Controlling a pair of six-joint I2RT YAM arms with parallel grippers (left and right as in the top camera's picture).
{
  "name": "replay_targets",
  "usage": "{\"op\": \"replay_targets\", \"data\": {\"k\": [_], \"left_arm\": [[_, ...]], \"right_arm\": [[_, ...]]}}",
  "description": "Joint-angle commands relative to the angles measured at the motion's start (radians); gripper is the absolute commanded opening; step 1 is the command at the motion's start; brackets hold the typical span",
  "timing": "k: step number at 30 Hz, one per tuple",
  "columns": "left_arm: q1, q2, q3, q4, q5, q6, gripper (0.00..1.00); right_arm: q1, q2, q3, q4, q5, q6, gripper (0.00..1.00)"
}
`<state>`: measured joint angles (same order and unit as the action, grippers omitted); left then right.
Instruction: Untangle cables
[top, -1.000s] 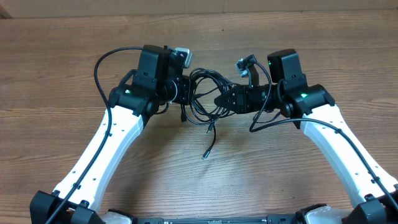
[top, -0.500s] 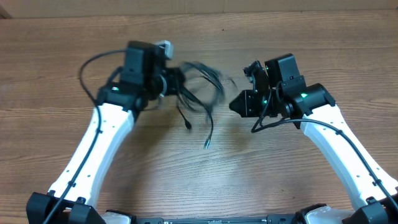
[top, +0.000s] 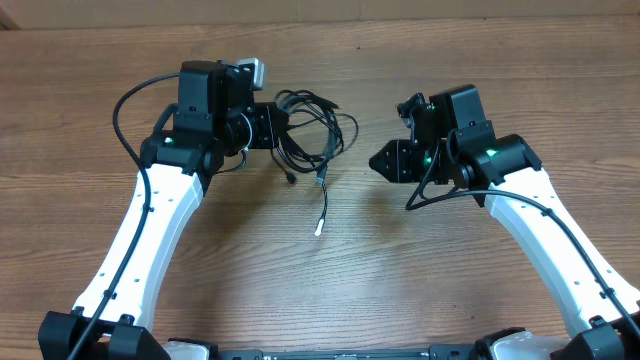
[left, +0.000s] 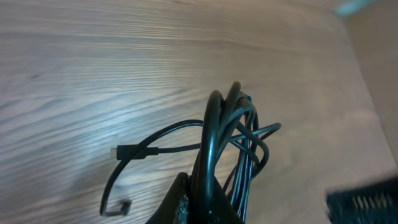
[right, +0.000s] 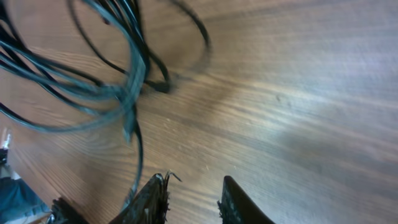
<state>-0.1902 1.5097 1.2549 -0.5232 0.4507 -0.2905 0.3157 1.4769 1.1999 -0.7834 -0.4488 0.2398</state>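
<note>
Work surface: a wooden table, brown, grain running left to right in the overhead view, finish intact. One small dark speck lies near the far edge. Beyond that edge runs a lighter tan strip. The right wrist view shows a blurred blue-grey shape at the lower left corner; it cannot be identified.

White arms, black wrists, green lights, looping black wires
</note>
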Motion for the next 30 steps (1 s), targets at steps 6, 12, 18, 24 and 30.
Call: {"op": "replay_targets", "data": {"k": [6, 12, 18, 24, 30], "left_arm": [[-0.006, -0.007, 0.025, 0.008, 0.259, 0.217, 0.04], [-0.006, -0.007, 0.025, 0.012, 0.343, 0.216, 0.04], [-0.006, -0.007, 0.025, 0.012, 0.412, 0.197, 0.04], [-0.005, -0.007, 0.025, 0.031, 0.415, 0.117, 0.04], [-0.005, -0.007, 0.025, 0.122, 0.457, -0.039, 0.04]], "right_arm": [[-0.003, -0.022, -0.001, 0.140, -0.161, -0.013, 0.36], [-0.002, -0.013, -0.001, 0.193, -0.229, -0.030, 0.37], [0.012, 0.006, -0.001, 0.193, -0.241, -0.051, 0.37], [0.029, 0.012, -0.001, 0.192, -0.241, -0.093, 0.36], [0.043, 0.012, -0.002, 0.161, -0.106, -0.115, 0.37]]}}
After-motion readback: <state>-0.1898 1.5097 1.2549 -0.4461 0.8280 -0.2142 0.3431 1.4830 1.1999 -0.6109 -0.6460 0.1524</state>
